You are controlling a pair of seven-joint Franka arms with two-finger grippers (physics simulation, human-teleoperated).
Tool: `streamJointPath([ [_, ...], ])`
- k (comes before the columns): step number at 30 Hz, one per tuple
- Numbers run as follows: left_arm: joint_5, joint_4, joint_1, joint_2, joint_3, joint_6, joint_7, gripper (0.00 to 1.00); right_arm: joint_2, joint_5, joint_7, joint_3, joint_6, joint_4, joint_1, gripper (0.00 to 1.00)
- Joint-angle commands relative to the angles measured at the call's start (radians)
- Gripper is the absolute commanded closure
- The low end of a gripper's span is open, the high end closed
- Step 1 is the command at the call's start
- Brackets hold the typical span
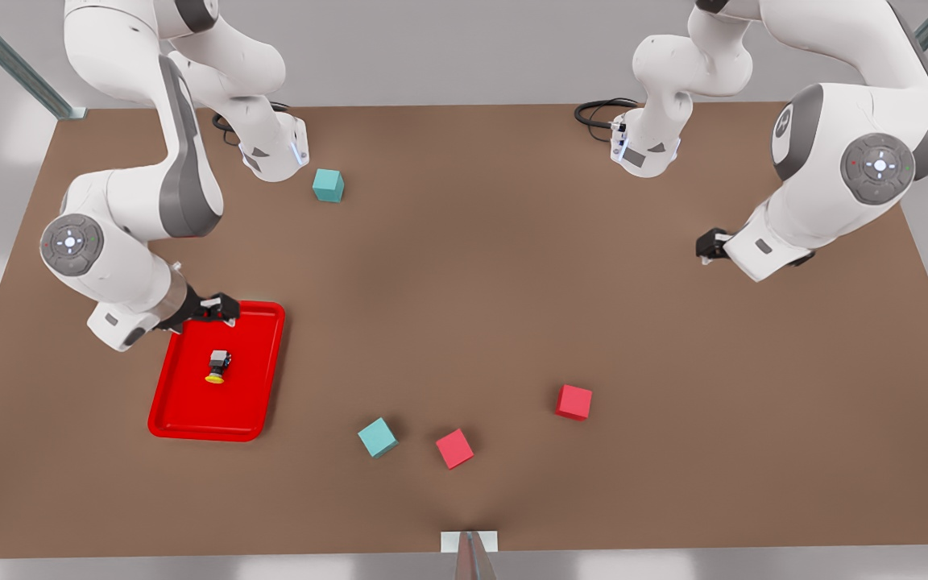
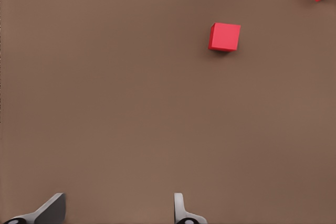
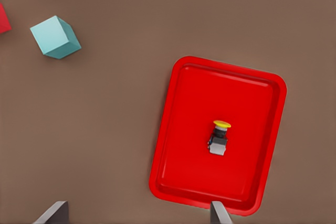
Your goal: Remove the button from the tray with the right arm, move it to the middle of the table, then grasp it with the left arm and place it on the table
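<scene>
The button point(image 1: 218, 366) lies on its side mid-tray point(image 1: 190, 423), probably light and rigid, best pinched across its boxy dark body, while the right gripper point(image 1: 218, 310) hovers open-jawed above the tray's far rim and the left gripper point(image 1: 710, 244) waits open over the counter point(image 1: 464, 322).

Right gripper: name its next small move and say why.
Probably shift the right gripper from the tray's far rim to above the button, then descend. Its fingers are open and empty; the button lies on its side mid-tray. The left gripper waits, open.
</scene>
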Motion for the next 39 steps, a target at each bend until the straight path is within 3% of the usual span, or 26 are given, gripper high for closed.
streamJointPath([
  [1,0.006,0.0,0.0,-0.003,0.0,0.05,-0.006,0.0,0.004,0.003,-0.007,-0.001,0.022,0.006,-0.004,0.0],
  [6,0.006,0.0,0.0,0.005,-0.001,0.047,-0.007,0.0,0.097,0.012,-0.023,-0.001,-0.014,0.054,0.017,0.0],
  [8,0.006,0.0,0.0,0.016,-0.001,0.05,-0.009,0.0,0.144,0.006,0.049,-0.003,-0.017,-0.018,-0.036,0.0],
  [11,0.006,0.0,0.0,0.016,-0.001,0.05,-0.007,0.0,0.16,-0.054,0.008,-0.001,0.278,-0.282,-0.181,0.0],
  [14,0.006,0.0,0.001,0.016,-0.001,0.047,-0.007,0.0,0.159,-0.112,-0.007,-0.003,0.564,-0.454,-0.225,0.0],
  [21,0.005,0.0,0.001,0.016,-0.001,0.042,-0.004,0.0,0.186,-0.112,0.005,-0.003,0.847,-0.61,-0.239,0.0],
  [25,0.005,0.0,0.003,0.016,-0.001,0.041,-0.003,0.0,0.235,-0.112,0.017,-0.003,1.075,-0.604,-0.231,0.0],
  [37,0.005,0.0,0.001,0.02,-0.001,0.042,-0.001,0.0,0.31,-0.112,0.033,-0.003,1.062,-0.578,-0.236,0.0],
  [38,0.005,0.0,0.001,0.022,-0.001,0.042,-0.001,0.0,0.31,-0.112,0.02,-0.003,1.034,-0.577,-0.234,0.54],
  [39,0.005,0.0,0.001,0.022,-0.001,0.042,-0.001,0.0,0.31,-0.111,0.033,-0.003,1.028,-0.575,-0.23,0.57],
])
